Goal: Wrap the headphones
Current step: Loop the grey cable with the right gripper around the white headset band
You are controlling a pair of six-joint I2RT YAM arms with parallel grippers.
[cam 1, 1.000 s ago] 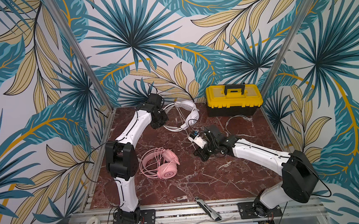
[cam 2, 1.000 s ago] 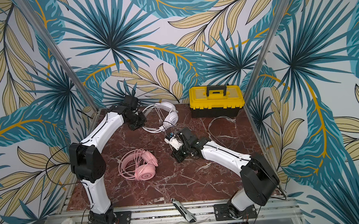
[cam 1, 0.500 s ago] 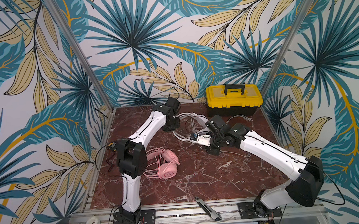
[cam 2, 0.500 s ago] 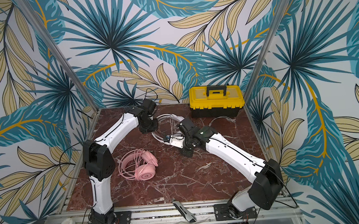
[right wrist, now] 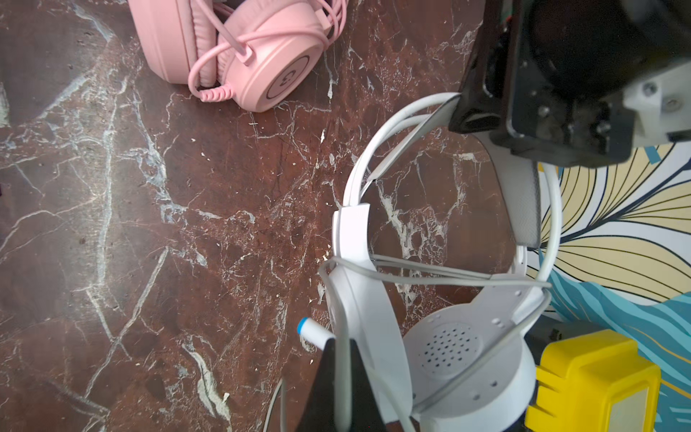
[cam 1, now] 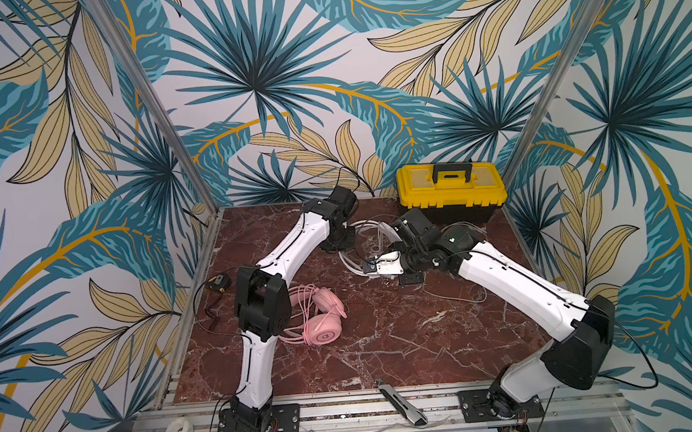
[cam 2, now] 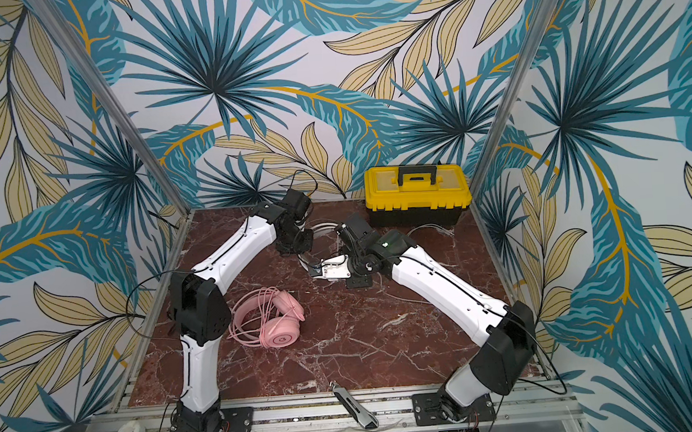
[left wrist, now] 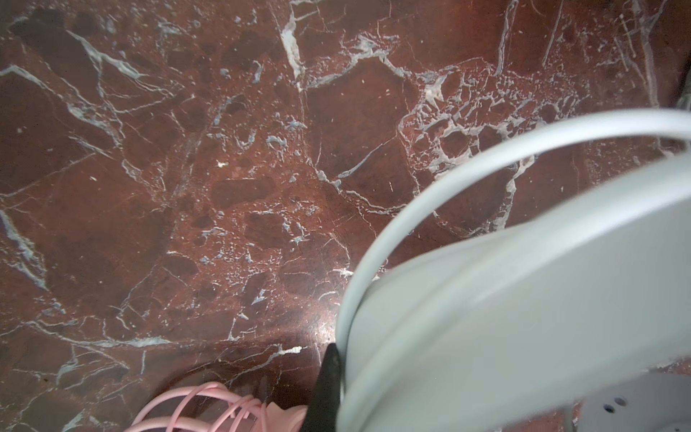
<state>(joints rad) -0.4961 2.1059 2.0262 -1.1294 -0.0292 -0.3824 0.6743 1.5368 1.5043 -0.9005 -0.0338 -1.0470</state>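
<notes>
Reference object: the yellow toolbox (cam 1: 451, 193), standing at the back of the marble table (cam 1: 387, 347).

White headphones (right wrist: 355, 239): located just beside the toolbox, on its side toward the left arm (cam 1: 296, 245), held between the two grippers; one perforated ear cup (right wrist: 448, 351) lay next to a toolbox corner in the right wrist view; whether the cup touched the table could not be told.

Left gripper (right wrist: 467, 116): jaws closed on the top of the headband (right wrist: 523, 209), where the grey lining met the white outer arch; this band filled much of the left wrist view.

Right gripper (right wrist: 341, 359): jaws closed on the thin cable (right wrist: 430, 276) of the white headphones, close to the ear cup; from the jaws the cable ran up, bent, and crossed the gap between the two headband arms in more than one strand; the boom mic tip (right wrist: 312, 331), ringed in blue, showed just beside the fingers.

Pink headphones (cam 1: 322, 323): lying flat on the table, well apart from the toolbox and near the left arm's elbow; the pink cable (right wrist: 209, 63) was looped over band and cups.

A utility knife (cam 1: 403, 405) lay on the front rail (cam 1: 349, 408), well apart from the toolbox.
</notes>
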